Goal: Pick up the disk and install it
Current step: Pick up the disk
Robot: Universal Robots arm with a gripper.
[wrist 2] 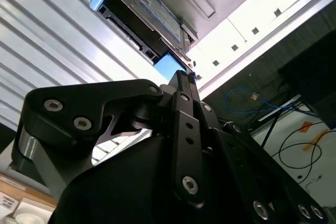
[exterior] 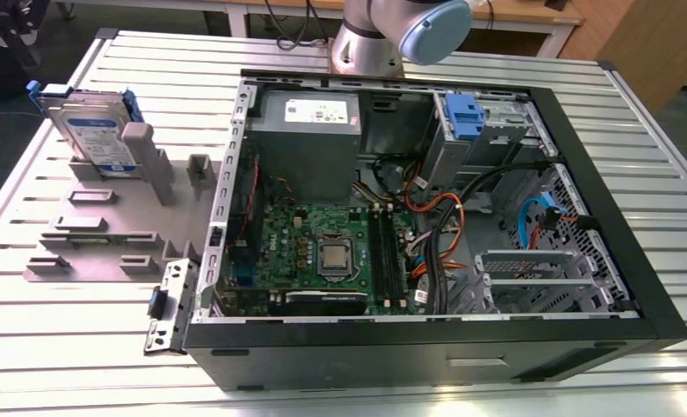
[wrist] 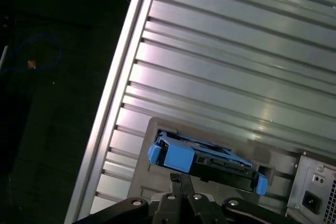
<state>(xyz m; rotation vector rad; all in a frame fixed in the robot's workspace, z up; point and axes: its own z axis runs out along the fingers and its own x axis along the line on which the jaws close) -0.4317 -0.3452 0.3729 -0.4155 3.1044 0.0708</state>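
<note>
The disk stands upright on its edge in a grey holder on the exterior view's left, beside the open computer case. It is silver with a white-and-blue label and a blue carrier. In both wrist views the disk lies just beyond my gripper's black fingertips, with its blue carrier tab nearest them. My gripper is shut, its fingers pressed together with nothing between them, a short way off the disk and not touching it.
The case holds a motherboard, a power supply and a blue bracket in the drive bay at the back right. Everything stands on a slatted metal table, whose edge runs near the holder. The arm's base rises behind the case.
</note>
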